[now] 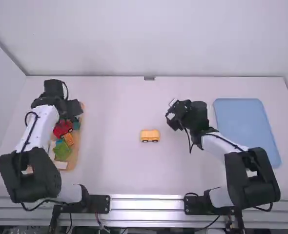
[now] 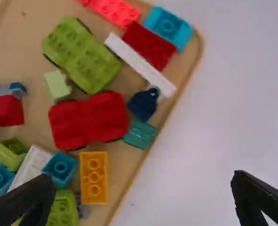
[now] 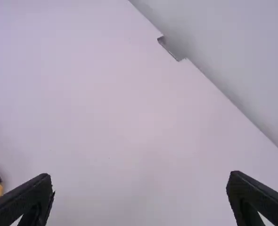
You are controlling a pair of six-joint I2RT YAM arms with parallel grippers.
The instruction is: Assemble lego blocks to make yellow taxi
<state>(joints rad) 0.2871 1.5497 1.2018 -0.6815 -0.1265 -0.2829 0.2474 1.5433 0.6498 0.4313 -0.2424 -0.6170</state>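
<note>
See yellow car (image 1: 150, 135) in high view's middle, maybe for easy building. See left gripper (image 2: 143, 179), spread wide, empty, over brick tray (image 1: 76, 153) at far left, maybe for picking; right gripper (image 3: 140, 179), wide, empty too.

Legible text, labels, brands, numbers or signs: none; any fine surface marking is possibly too small to read
</note>
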